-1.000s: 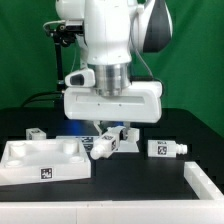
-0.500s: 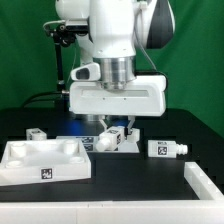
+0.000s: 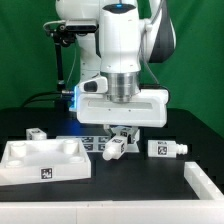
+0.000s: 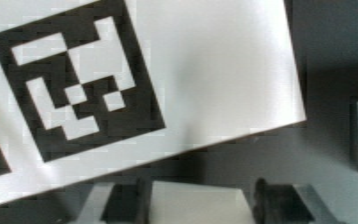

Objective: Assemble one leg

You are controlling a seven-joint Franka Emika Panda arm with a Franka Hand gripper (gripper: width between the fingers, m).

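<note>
Nearest in ext. view, at its left: large white tray-like plastic panel (image 3: 45, 160) w/ raised rim, lying on black tabletop (image 3: 140, 185). Just behind its right end, short white plastic leg post (image 3: 114, 151) w/ black-and-white tag hangs tilted under the tool (image 3: 120, 136). Its upper end sits between the fingers, which are closed on it. Wrist view: a tagged white sheet on the tabletop fills most of the pic. Second similar white post (image 3: 165, 149) lies apart at ext. view's right.
</note>
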